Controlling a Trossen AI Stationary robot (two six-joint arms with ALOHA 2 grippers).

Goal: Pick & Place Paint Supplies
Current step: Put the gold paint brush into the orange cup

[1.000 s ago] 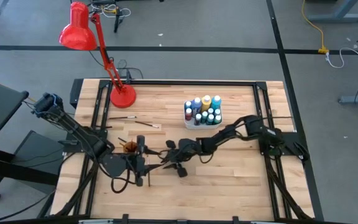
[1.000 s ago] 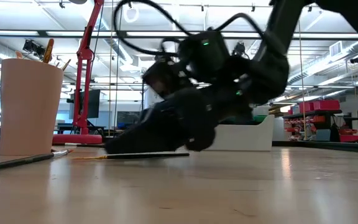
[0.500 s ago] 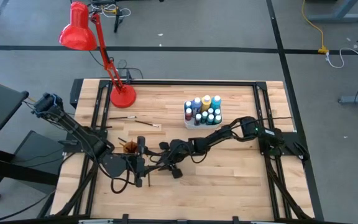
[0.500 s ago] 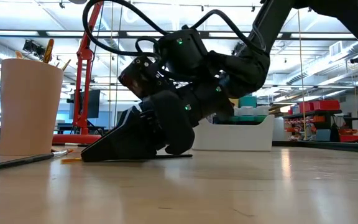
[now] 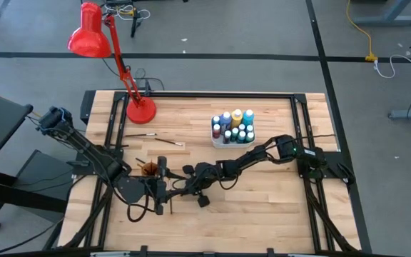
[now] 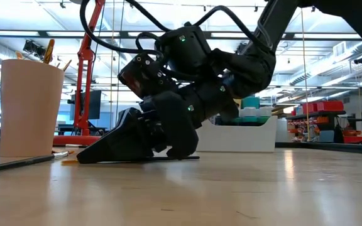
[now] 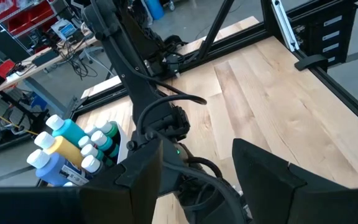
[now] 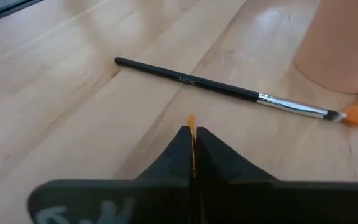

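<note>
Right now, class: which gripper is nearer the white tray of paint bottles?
Right. The right gripper lies closer to the tray, just in front of it; the left gripper waits farther off beside the orange cup.

Right fingers pinched on orange brush tip; dark-handled paintbrush on table beside orange cup

A black-handled paintbrush with silver ferrule is seen on the pale wood-grained table; an orange sliver is seen between black jaws.
</note>
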